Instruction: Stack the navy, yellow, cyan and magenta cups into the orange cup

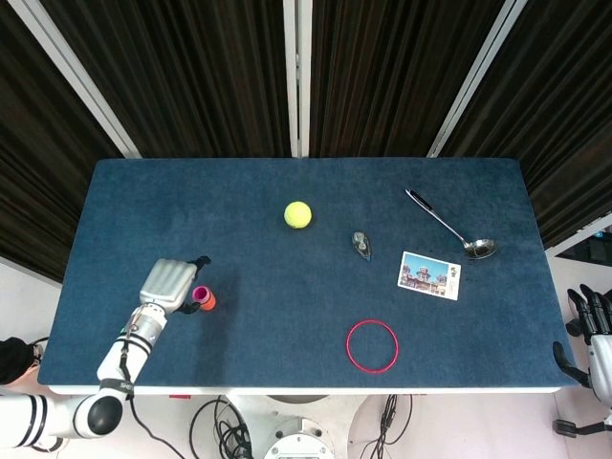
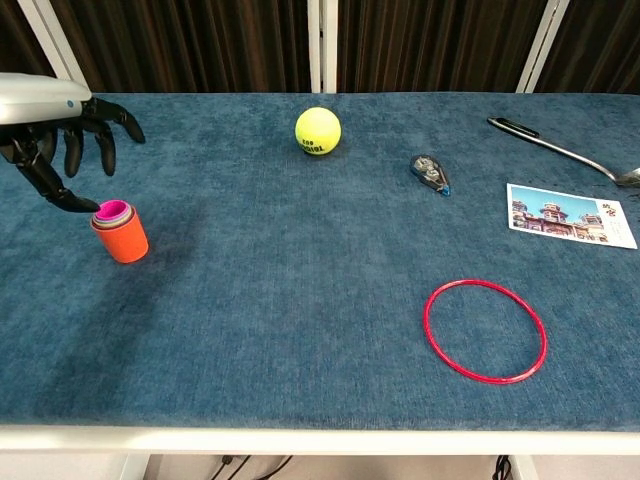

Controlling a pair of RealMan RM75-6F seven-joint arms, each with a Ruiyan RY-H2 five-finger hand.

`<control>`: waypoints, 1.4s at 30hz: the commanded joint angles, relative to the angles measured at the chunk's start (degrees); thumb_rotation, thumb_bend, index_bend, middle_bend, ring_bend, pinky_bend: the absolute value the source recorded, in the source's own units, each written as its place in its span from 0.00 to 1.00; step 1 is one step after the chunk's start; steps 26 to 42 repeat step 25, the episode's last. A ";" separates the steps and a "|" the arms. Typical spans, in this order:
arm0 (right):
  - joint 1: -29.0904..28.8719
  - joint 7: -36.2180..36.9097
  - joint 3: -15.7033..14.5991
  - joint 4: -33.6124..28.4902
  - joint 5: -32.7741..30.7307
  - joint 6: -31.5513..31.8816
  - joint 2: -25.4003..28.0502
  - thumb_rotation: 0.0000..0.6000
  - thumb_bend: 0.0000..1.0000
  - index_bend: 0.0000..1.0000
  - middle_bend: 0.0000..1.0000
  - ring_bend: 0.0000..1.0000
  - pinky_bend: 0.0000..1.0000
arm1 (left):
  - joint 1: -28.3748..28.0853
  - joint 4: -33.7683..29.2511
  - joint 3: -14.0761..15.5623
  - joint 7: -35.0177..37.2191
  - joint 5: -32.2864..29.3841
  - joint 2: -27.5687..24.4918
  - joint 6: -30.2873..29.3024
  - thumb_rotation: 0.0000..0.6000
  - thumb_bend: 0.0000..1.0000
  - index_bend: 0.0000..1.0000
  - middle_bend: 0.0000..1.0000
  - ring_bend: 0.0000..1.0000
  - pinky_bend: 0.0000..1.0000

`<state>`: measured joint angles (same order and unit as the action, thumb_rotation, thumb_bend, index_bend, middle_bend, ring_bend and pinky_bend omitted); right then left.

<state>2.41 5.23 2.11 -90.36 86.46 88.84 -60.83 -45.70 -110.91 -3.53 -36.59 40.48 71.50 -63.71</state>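
The orange cup (image 2: 121, 236) stands upright at the table's left side, with the magenta cup (image 2: 112, 210) sunk into it so only its rim shows. The other nested cups are hidden inside. In the head view the magenta cup (image 1: 200, 294) shows atop the orange cup (image 1: 207, 303). My left hand (image 2: 60, 145) hovers just left of and above the stack, fingers spread, holding nothing; the left hand (image 1: 169, 284) shows beside the stack from above. My right hand (image 1: 590, 330) hangs off the table's right edge, fingers pointing forward, empty.
A yellow tennis ball (image 2: 318, 131) lies at the back centre. A small tape dispenser (image 2: 430, 172), a ladle (image 2: 560, 148) and a postcard (image 2: 570, 214) lie to the right. A red ring (image 2: 485, 329) lies near the front edge.
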 commanded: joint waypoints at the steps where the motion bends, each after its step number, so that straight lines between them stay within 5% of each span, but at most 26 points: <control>1: 0.01 0.01 0.04 -0.02 0.02 0.08 0.03 1.00 0.35 0.00 0.00 0.00 0.00 | 1.53 -1.02 -0.92 2.84 5.00 -0.85 -2.50 1.00 0.15 0.04 0.16 0.19 0.31; 6: 0.11 0.09 -0.02 0.10 0.71 0.68 0.36 1.00 0.35 0.00 0.00 0.00 0.00 | 6.34 -5.19 0.06 8.72 17.09 -5.21 -8.14 1.00 0.13 0.04 0.11 0.08 0.16; 10: 0.23 0.12 -0.75 1.94 2.46 1.23 0.74 1.00 0.34 0.00 0.00 0.00 0.00 | 15.29 -2.09 7.91 15.97 36.44 -9.73 -16.03 1.00 0.12 0.04 0.06 0.01 0.03; 13: 0.55 -0.59 -1.69 2.96 2.79 0.64 1.45 1.00 0.33 0.00 0.00 0.00 0.00 | 22.45 3.48 12.52 16.73 43.96 -10.47 -24.00 1.00 0.12 0.04 0.06 0.00 0.01; 17: 0.96 -2.11 -2.52 3.65 2.75 0.05 2.23 1.00 0.33 0.00 0.00 0.00 0.00 | 29.18 9.21 15.61 17.46 46.17 -11.45 -29.30 1.00 0.12 0.04 0.03 0.00 0.00; 22: 0.88 -2.45 -2.19 4.08 3.07 0.71 1.54 1.00 0.33 0.00 0.00 0.00 0.00 | 33.91 13.59 15.60 20.50 46.75 -11.33 -32.29 1.00 0.13 0.04 0.02 0.00 0.00; 42: 0.59 -2.94 -1.88 3.55 3.48 1.04 1.28 1.00 0.33 0.00 0.00 0.00 0.00 | 34.85 14.63 14.65 21.23 47.84 -10.86 -32.77 1.00 0.13 0.04 0.02 0.00 0.00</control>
